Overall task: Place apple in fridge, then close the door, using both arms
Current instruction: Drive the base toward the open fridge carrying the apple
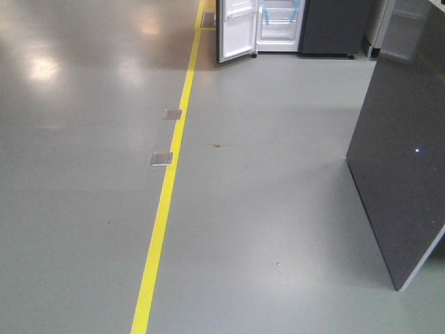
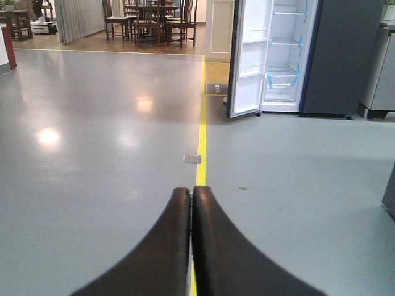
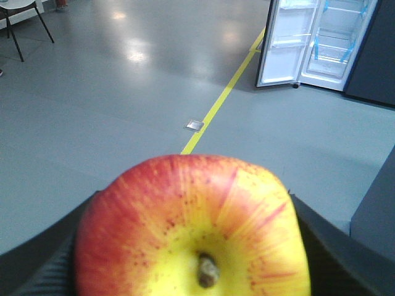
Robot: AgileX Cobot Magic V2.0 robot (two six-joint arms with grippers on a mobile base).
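The apple (image 3: 191, 228), red with a yellow patch round its stem, fills the bottom of the right wrist view. My right gripper (image 3: 192, 246) is shut on it, with black fingers (image 3: 336, 253) on both sides. My left gripper (image 2: 191, 191) is shut and empty, its two black fingers (image 2: 173, 234) pressed together. The fridge (image 1: 279, 28) stands far ahead across the floor, with white shelves and blue tape. Its door (image 1: 236, 31) stands open to the left. The fridge (image 2: 284, 55) and its door (image 2: 250, 61) show in the left wrist view, and the fridge (image 3: 336, 43) in the right wrist view too.
A yellow floor line (image 1: 167, 188) runs toward the fridge, with two metal floor plates (image 1: 161, 158) beside it. A dark grey panel (image 1: 400, 153) stands close on the right. A grey cabinet (image 2: 379, 80) is right of the fridge. Chairs and a table (image 2: 148, 18) are far back left.
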